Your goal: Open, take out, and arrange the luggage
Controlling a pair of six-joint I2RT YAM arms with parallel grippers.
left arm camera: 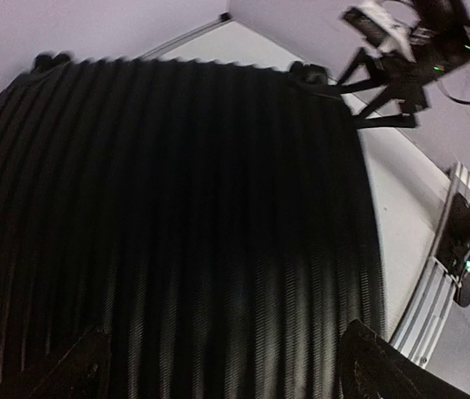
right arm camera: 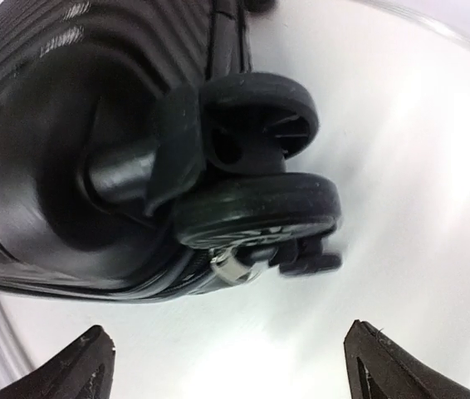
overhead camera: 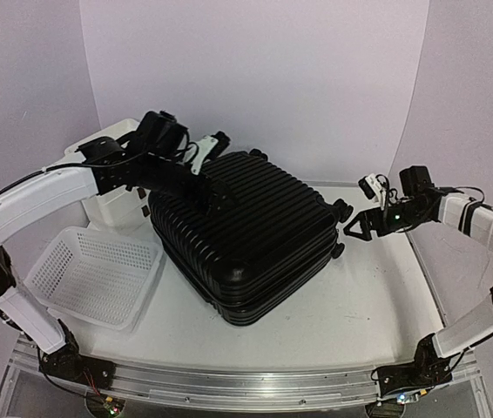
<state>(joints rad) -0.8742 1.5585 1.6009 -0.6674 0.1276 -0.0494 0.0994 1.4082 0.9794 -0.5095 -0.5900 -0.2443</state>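
- Top external: big black ribbed hard-shell suitcase [overhead camera: 246,235] lies shut right under the left gripper [overhead camera: 216,196], which is spread wide and empty, probably to brace the lid.
- Right gripper [overhead camera: 355,226] is wide and empty too, with the small black caster wheels [right arm camera: 252,208] just ahead. Guessing it's hunting the seam.

Bare surface [overhead camera: 386,296] right of luggage [overhead camera: 246,235], passable. Left side blocked by basket [overhead camera: 90,274], white box [overhead camera: 105,211]. Caster wheels [right arm camera: 256,208] close before right gripper [overhead camera: 357,225].

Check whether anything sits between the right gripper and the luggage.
Nothing visible. The right gripper, jaws open, faces the luggage at its caster wheels, with only bare table between.
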